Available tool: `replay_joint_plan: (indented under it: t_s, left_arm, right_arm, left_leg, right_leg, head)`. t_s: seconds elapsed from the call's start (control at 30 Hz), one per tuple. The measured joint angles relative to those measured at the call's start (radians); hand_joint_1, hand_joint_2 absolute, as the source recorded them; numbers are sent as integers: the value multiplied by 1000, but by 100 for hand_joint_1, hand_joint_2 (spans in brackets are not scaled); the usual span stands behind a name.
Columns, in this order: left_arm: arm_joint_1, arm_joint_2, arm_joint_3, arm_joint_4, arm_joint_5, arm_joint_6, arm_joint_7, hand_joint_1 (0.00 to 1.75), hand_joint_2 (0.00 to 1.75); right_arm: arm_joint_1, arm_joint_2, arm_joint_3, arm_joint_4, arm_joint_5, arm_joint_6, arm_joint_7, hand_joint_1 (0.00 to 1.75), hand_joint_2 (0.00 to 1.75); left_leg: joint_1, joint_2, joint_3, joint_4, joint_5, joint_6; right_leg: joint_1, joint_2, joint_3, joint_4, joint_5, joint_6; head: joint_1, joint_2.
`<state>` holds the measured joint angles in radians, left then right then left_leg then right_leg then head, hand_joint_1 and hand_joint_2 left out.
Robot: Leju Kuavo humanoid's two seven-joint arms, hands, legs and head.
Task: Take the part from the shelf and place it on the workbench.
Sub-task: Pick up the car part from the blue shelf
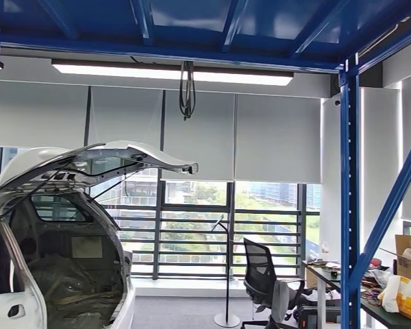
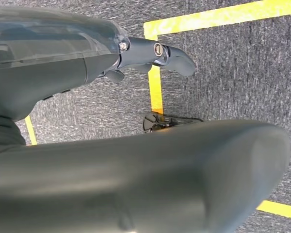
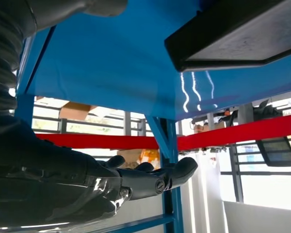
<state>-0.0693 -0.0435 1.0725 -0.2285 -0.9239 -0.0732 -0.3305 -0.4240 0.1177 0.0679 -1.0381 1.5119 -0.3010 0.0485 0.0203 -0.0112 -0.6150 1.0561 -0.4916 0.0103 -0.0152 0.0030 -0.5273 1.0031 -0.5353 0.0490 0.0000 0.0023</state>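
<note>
The shelf (image 1: 349, 205) is blue painted metal, faintly glossy. The floor (image 2: 228, 73) is rough grey carpet with smooth yellow tape (image 2: 155, 87). The car (image 1: 17, 301) is glossy white.

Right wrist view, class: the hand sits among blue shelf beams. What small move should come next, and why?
Probably lower the right hand toward the dark flat part resting on the blue shelf below it. The hand holds nothing, its fingers are stretched out, and it is apart from the part. The left hand hangs over the grey floor, so it looks less suited.
</note>
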Motion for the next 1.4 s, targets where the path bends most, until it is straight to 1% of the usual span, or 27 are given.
replay_joint_plan:
  t_s: [0.2, 0.47, 0.9, 1.07, 1.4]
  left_arm:
    - [-1, 0, 0, 0, -11, 0, -5, 0, 0]
    - [-4, -2, 0, 0, -19, -2, -15, 0, 0]
    - [-9, -12, 3, 0, -22, -3, -24, 0, 0]
    - [-10, -20, 13, 0, -22, -3, -24, 0, 0]
    - [-12, -33, 21, 0, -33, -10, -26, 0, 0]
  right_arm:
    - [-39, 9, 1, 59, -24, 2, -16, 0, 175]
    - [-95, 23, 19, 125, -13, 2, -17, 0, 175]
    - [-185, 64, 57, 242, -10, 25, -26, 0, 175]
    - [-221, 87, 67, 317, -39, 46, -57, 0, 175]
    - [-281, 129, 112, 461, -68, 85, -158, 0, 175]
  left_leg:
    - [0, 0, 0, 0, 0, 0]
    - [0, 0, 0, 0, 0, 0]
    - [0, 0, 0, 0, 0, 0]
    - [0, 0, 0, 0, 0, 0]
    - [0, 0, 0, 0, 0, 0]
  right_leg:
    - [0, 0, 0, 0, 0, 0]
    - [0, 0, 0, 0, 0, 0]
    - [0, 0, 0, 1, 0, 0]
    - [0, 0, 0, 1, 0, 0]
    - [0, 0, 0, 1, 0, 0]
  head:
    - [0, 0]
    - [0, 0]
    - [0, 0]
    - [0, 0]
    - [0, 0]
